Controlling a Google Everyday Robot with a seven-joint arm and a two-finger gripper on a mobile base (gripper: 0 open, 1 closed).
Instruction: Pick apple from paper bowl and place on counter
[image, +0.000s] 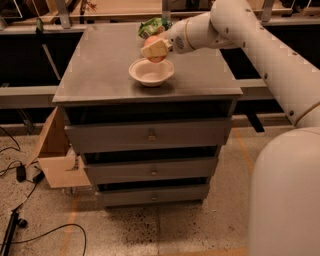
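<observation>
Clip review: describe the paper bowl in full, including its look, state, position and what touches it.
The paper bowl is small, round, shallow and white, with a thin rim, and looks like paper. It stands upright and empty near the middle of the grey counter, which is all that touches it. The gripper hangs just above its far rim, shut on the apple. A green bag lies behind, apart.
</observation>
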